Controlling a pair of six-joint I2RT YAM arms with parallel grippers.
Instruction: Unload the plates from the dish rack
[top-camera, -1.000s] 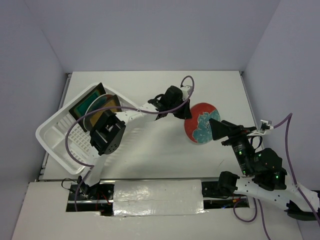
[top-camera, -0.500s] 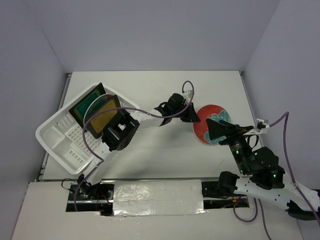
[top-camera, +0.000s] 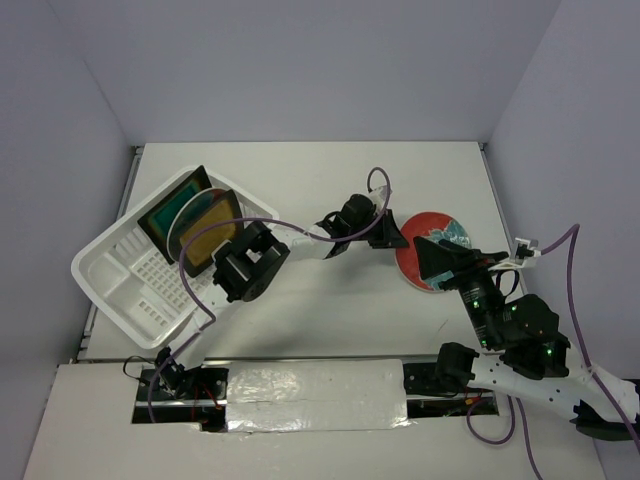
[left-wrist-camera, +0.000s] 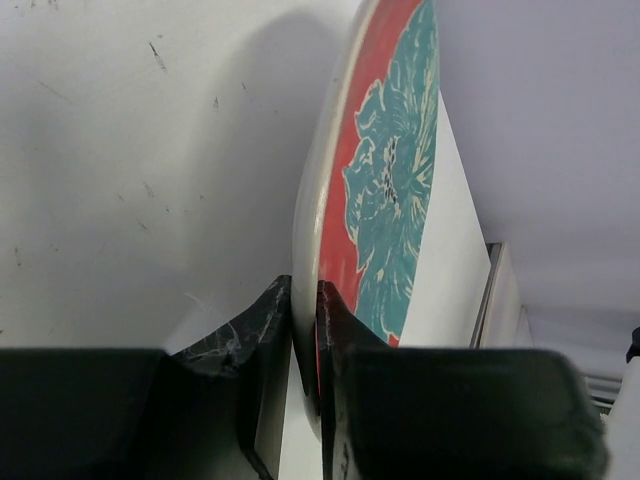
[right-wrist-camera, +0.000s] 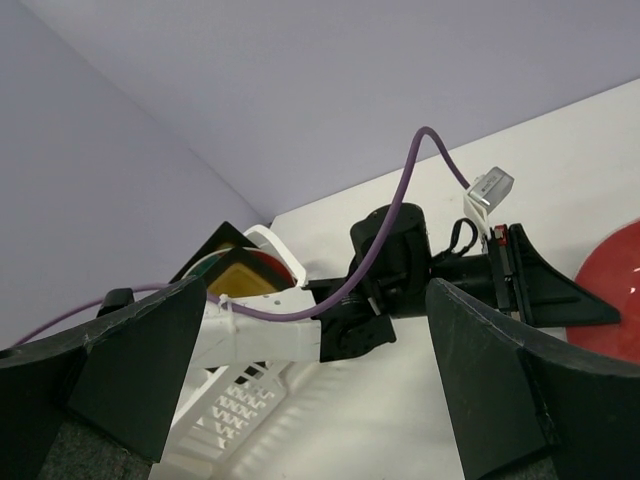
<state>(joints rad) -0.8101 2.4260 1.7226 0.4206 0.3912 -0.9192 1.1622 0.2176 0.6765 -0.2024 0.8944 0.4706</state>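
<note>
"Where was the red round plate (top-camera: 428, 226) with the teal flower pattern?"

"Out of the rack, over the right side of the tabletop (top-camera: 300, 180), patterned face up. Its left rim was pinched between the jaws of the left gripper (left-wrist-camera: 305, 300). I couldn't tell whether it touched the tabletop."

"And the dish rack (top-camera: 110, 285)?"

"It was white and latticed, and it lay at an angle on the left. Three plates stood on edge at its far end. A second round plate (top-camera: 197, 207) stood between the teal-green square plate (top-camera: 168, 208) and the mustard-yellow square plate (top-camera: 207, 243)."
</note>
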